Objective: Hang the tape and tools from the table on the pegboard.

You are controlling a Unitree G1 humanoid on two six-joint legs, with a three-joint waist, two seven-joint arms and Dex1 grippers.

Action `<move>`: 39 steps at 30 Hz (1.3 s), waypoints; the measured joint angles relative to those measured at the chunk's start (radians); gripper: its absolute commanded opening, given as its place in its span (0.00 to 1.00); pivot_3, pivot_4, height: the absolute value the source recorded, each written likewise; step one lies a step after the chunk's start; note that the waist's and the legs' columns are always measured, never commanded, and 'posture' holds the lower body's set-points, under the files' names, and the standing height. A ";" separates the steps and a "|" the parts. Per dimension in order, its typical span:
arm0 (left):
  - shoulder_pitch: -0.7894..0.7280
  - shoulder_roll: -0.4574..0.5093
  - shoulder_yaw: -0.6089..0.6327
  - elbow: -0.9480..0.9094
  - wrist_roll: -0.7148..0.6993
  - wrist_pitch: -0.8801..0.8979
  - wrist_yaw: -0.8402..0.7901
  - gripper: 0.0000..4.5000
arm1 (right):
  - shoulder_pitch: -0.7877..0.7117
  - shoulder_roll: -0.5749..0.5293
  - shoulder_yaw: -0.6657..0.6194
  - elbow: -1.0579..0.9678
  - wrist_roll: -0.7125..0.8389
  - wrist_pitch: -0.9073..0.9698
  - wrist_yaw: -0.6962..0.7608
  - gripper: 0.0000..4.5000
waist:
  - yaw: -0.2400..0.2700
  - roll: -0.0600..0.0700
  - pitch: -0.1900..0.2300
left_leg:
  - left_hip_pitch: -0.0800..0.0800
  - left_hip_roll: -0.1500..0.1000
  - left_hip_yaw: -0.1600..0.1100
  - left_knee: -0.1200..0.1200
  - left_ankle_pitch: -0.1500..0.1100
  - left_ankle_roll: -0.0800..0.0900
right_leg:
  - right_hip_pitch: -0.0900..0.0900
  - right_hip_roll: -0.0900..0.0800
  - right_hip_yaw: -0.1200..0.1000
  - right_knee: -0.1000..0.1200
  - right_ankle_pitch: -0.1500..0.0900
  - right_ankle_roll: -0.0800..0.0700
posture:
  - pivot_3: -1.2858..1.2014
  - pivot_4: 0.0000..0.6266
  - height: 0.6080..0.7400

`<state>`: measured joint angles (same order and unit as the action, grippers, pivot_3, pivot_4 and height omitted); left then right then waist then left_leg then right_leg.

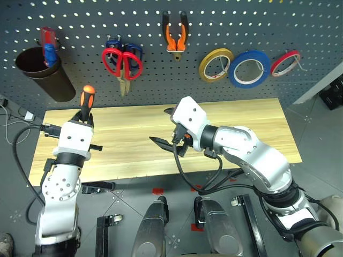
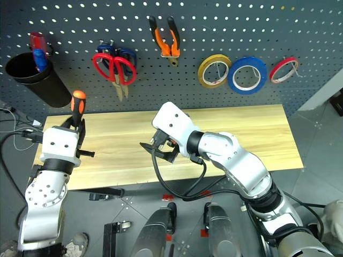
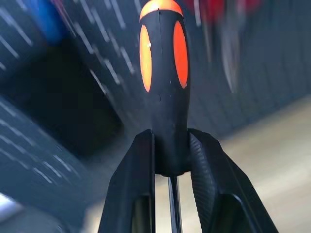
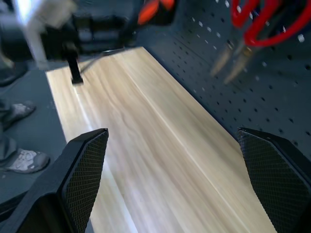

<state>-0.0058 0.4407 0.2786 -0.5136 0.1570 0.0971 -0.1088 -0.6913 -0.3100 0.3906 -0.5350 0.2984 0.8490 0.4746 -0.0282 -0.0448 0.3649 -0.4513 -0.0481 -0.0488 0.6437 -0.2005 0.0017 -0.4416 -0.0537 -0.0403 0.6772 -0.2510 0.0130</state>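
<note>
The screwdriver (image 1: pixel 87 100) is clamped in the left tool (image 1: pixel 84 119) at the base of its orange-and-black handle, handle uppermost, above the left end of the counter (image 1: pixel 241 128); so held, it can probably be carried up to the pegboard (image 1: pixel 80 21). The right tool (image 1: pixel 169 140) is held spread wide and empty over the counter's middle. The blue tape (image 1: pixel 249 68), red-handled scissors (image 1: pixel 122 63) and pliers (image 1: pixel 176 33) already hang on hooks, so the screwdriver seems the last piece.

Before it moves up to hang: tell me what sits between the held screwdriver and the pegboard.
Nothing visible blocks it. The left claw holds the screwdriver handle-up over the table, with open air to the pegboard. The black cup hangs just beside that path.
</note>
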 measured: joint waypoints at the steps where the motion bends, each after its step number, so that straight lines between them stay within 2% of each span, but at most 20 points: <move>1: -0.043 -0.006 0.000 -0.013 -0.001 0.021 0.009 0.15 | 0.000 0.008 -0.014 0.001 0.002 -0.014 0.005 1.00 | 0.005 0.001 -0.002 | 0.000 0.000 -0.001 0.000 0.000 0.000 | 0.000 0.000 -0.001 0.001 0.000 0.000 | 0.51 0.44 1.00; 6: -0.364 0.049 0.060 0.113 -0.053 0.068 0.032 0.15 | -0.047 0.098 -0.067 0.053 -0.001 -0.046 -0.022 1.00 | 0.018 -0.004 -0.010 | 0.001 0.003 -0.004 0.001 0.005 -0.003 | 0.001 0.005 -0.005 0.003 0.004 -0.004 | 0.51 0.43 1.00; 10: -0.615 0.113 0.128 0.371 -0.119 0.025 0.047 0.15 | -0.107 0.150 -0.095 0.108 -0.002 -0.043 -0.048 1.00 | 0.014 -0.005 -0.011 | 0.001 0.005 -0.004 0.001 0.009 -0.008 | 0.000 0.006 -0.006 0.003 0.006 -0.006 | 0.50 0.44 1.00; 17: -0.793 0.133 0.137 0.706 -0.150 -0.149 0.060 0.15 | -0.167 0.227 -0.093 0.131 -0.001 0.010 -0.075 1.00 | 0.001 -0.005 -0.012 | 0.000 0.005 -0.004 0.001 0.010 -0.009 | 0.000 0.006 -0.006 0.002 0.007 -0.007 | 0.49 0.44 1.00; 21: -0.824 0.133 0.127 0.782 -0.156 -0.229 0.076 0.15 | -0.167 0.237 -0.091 0.131 -0.001 0.023 -0.083 1.00 | 0.000 -0.005 -0.012 | 0.000 0.004 -0.004 0.001 0.010 -0.009 | -0.001 0.005 -0.006 0.003 0.007 -0.007 | 0.49 0.44 1.00; 28: -0.833 0.143 0.122 0.833 -0.164 -0.266 0.079 0.15 | -0.167 0.244 -0.086 0.131 -0.001 0.034 -0.082 1.00 | -0.004 -0.006 -0.012 | 0.000 0.004 -0.004 0.001 0.010 -0.009 | -0.001 0.005 -0.006 0.004 0.007 -0.007 | 0.49 0.43 1.00; 33: -0.739 0.150 0.133 0.790 -0.164 -0.261 0.105 0.15 | -0.167 0.244 -0.084 0.131 -0.001 0.035 -0.081 1.00 | -0.009 -0.005 -0.012 | 0.000 0.005 -0.003 0.001 0.010 -0.009 | -0.002 0.005 -0.005 0.004 0.007 -0.007 | 0.49 0.43 1.00; 35: -0.702 0.142 0.142 0.789 -0.166 -0.256 0.122 0.31 | -0.167 0.245 -0.084 0.131 0.000 0.035 -0.080 1.00 | -0.009 -0.006 -0.012 | 0.000 0.005 -0.003 0.001 0.010 -0.009 | -0.002 0.006 -0.005 0.004 0.007 -0.007 | 0.49 0.43 1.00; 39: -0.673 0.117 0.148 0.789 -0.187 -0.255 0.142 0.56 | -0.167 0.247 -0.084 0.131 0.000 0.035 -0.077 1.00 | -0.005 -0.008 -0.015 | 0.000 0.005 -0.003 0.001 0.010 -0.009 | -0.001 0.005 -0.005 0.004 0.007 -0.007 | 0.49 0.43 1.00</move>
<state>-0.6791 0.5582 0.4267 0.2753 -0.0297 -0.1577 0.0336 -0.8579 -0.0626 0.3068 -0.4040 0.2984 0.8836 0.3978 -0.0329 -0.0525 0.3503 -0.4510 -0.0434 -0.0522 0.6452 -0.1906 -0.0074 -0.4429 -0.0483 -0.0452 0.6814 -0.2440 0.0055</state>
